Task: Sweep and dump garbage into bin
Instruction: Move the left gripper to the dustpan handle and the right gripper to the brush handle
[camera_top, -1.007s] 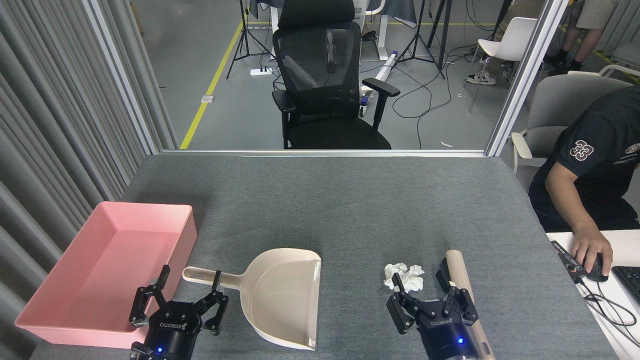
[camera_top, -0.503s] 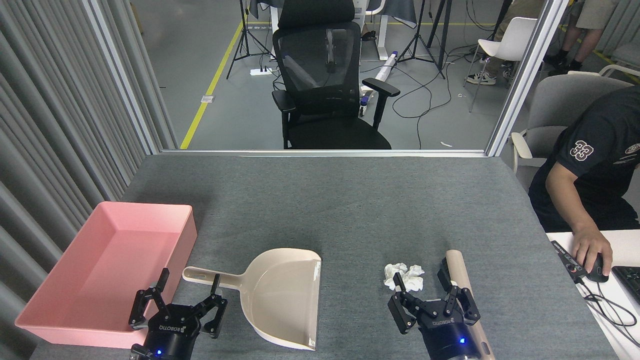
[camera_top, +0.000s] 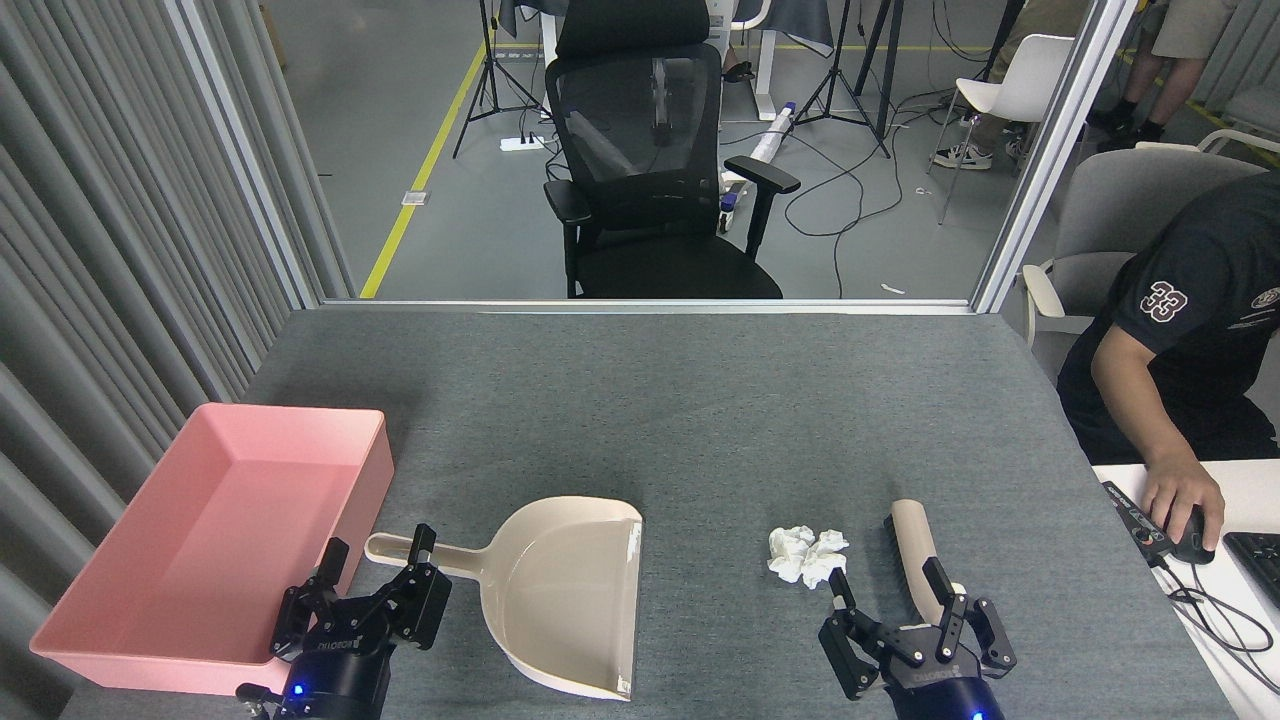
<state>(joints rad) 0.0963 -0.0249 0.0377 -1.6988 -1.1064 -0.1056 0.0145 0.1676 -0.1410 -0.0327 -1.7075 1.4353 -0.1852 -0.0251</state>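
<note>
The garbage (camera_top: 806, 554), a crumpled wad of white tissue, lies on the grey table right of centre. A beige dustpan (camera_top: 570, 590) lies to its left, its handle (camera_top: 400, 551) pointing at the bin (camera_top: 372, 478), a shallow pink tub at the table's left edge. My left gripper (camera_top: 379, 542) is open, and its fingers stand either side of the handle's end as seen from above. A beige brush (camera_top: 910, 535) with dark bristles lies right of the tissue. My right gripper (camera_top: 886, 574) is open beside the brush, one finger overlapping the brush's handle.
A person sits at the right with a hand (camera_top: 1184, 497) on a mouse at a white desk (camera_top: 1240, 590). A black office chair (camera_top: 650, 180) stands beyond the table's far edge. Grey curtains (camera_top: 110, 250) line the left side.
My right gripper has moved right and nearer to me, off the tissue and onto the brush side. My left gripper has turned but otherwise barely moved.
</note>
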